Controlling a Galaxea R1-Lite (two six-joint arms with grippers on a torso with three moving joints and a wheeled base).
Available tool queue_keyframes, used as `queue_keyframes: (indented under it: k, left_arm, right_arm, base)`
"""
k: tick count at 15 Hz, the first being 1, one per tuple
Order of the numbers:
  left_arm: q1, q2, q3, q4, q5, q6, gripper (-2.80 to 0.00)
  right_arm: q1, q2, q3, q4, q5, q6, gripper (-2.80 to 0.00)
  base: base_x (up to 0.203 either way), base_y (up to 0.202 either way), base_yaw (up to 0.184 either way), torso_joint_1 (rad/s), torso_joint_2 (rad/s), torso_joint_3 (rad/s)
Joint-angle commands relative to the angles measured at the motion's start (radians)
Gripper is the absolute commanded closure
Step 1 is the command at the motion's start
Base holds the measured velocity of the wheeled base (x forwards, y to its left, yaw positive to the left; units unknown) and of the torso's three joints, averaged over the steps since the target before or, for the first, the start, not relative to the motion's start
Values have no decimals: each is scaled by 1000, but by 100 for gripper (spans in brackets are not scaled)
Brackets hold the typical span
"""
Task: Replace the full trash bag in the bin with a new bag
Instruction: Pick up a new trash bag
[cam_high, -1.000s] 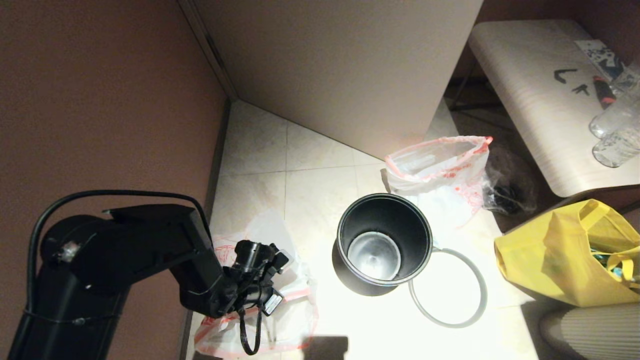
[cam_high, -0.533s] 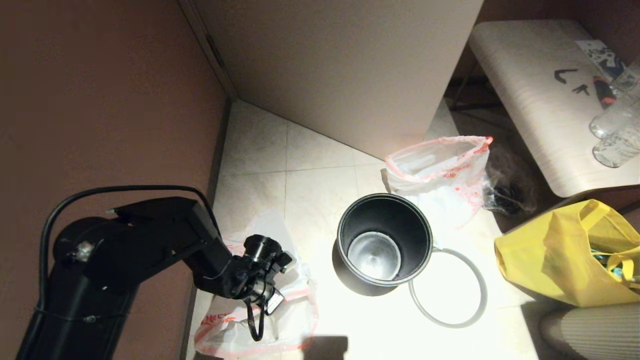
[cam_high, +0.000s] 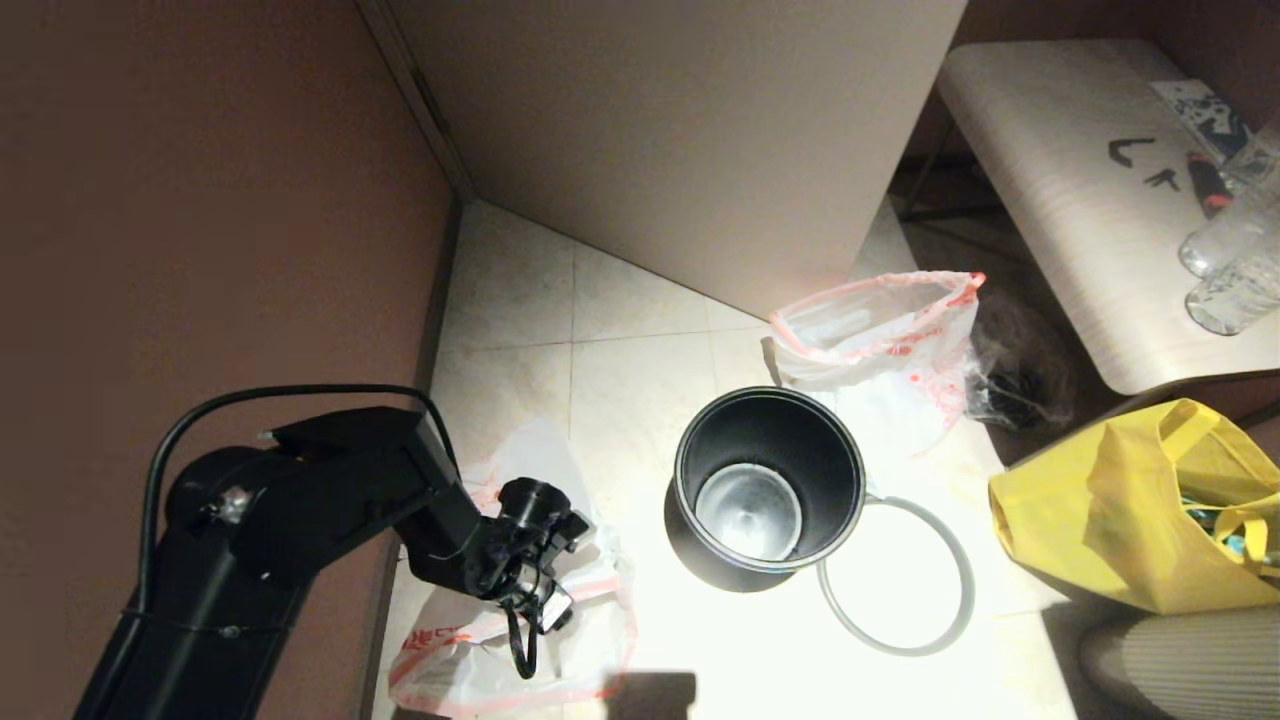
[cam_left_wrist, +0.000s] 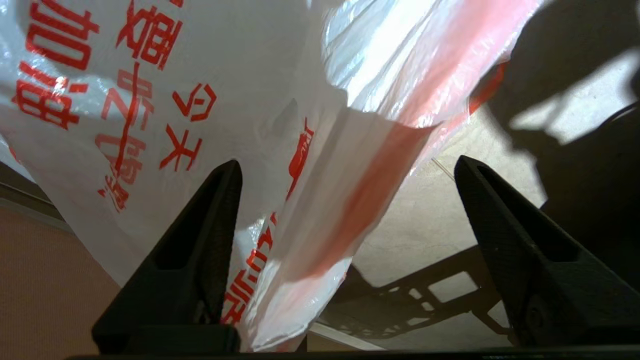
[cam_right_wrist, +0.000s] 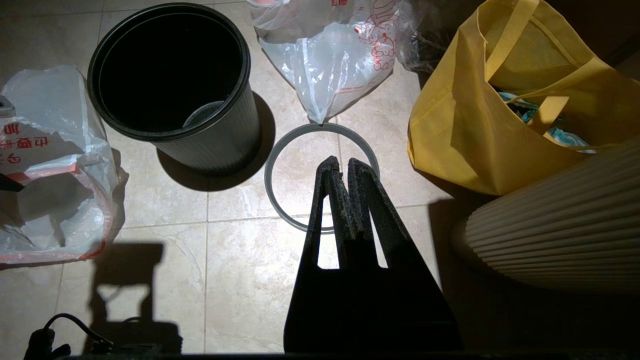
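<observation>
Low, left gripper (cam_left_wrist: 345, 170) splayed over slack bag (cam_left_wrist: 150, 100)

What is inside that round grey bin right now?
The bin has no bag in it: only its dark inner wall and pale bare bottom show. Its grey hoop lies on the floor beside it. In the right wrist view, shadow hides most of the inside.

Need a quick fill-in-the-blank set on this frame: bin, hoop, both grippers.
1. The bin has no ___ in it.
2. The grey hoop lies on the ___ beside the bin.
3. The left gripper is ___, with film of the new bag between its fingers.
4. The right gripper is ___.

Missing words: bag; floor; open; shut
</observation>
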Motion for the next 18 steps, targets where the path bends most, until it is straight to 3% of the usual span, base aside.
queue_keyframes:
  k: [1,3,9,10,14,18]
  left_arm:
    - [3,27,-30,1,12,2,-280]
    - [11,78,-77,0,67,2,-280]
    - [24,152,-133,-9,78,-27,-280]
    - [26,152,-139,-9,77,-29,0]
    - [26,155,-146,-9,78,-52,0]
    - [23,127,-114,-3,82,-152,0]
  right_arm:
    - [0,1,0,0,1,0,0]
    - [0,1,0,0,1,0,0]
    - [0,1,0,0,1,0,0]
    - [0,1,0,0,1,0,0]
    - [0,1,0,0,1,0,0]
    - [0,1,0,0,1,0,0]
  base:
    - [0,0,0,0,0,0]
    - [0,0,0,0,0,0]
    - [0,0,0,0,0,0]
    - [0,0,0,0,0,0]
    - [0,0,0,0,0,0]
    - [0,0,0,0,0,0]
